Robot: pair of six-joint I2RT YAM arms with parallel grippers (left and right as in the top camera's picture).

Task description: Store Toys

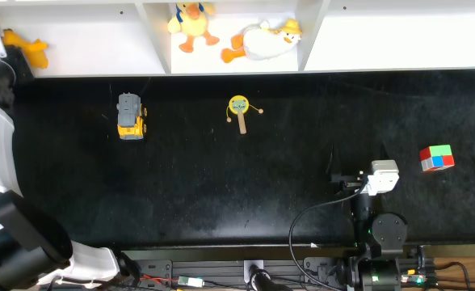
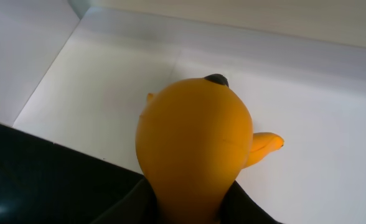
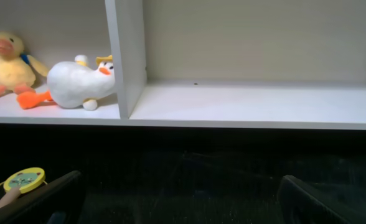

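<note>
**A:** Take the top view as a clock, with twelve at the shelf. What sits farthest left?

**B:** The left claw (image 2: 189, 208), at about ten o'clock. It is clamped on the orange bananas (image 2: 195, 149), with a dark finger on each side of the narrow end. The bananas are in the left bay of the shelf (image 1: 158, 36), over the white floor near a back corner. I cannot tell whether they touch that floor.

**A:** And on the table?

**B:** The truck (image 1: 130, 117) stands on the black table (image 1: 221, 194) at about ten o'clock, near the shelf edge and well apart from everything else.

**A:** Next to the right?

**B:** The middle bay, at twelve. The yellow duck (image 1: 193, 23) sits upright in its left half. The goose (image 1: 262, 40) lies on its side just beside it, at the duck's three o'clock, with its head toward the right wall of the bay.

**A:** What lies below that bay?

**B:** The rattle (image 1: 239, 109), on the table near the centre. Its round head points to twelve and its handle to six.

**A:** What about the right claw?

**B:** The right claw (image 3: 183, 208) is spread wide and grips nothing. It is well above the table at about four o'clock and faces the right bay.

**A:** Anything further right?

**B:** The cube (image 1: 436, 158), at three o'clock on the table and apart from the right claw.
</note>
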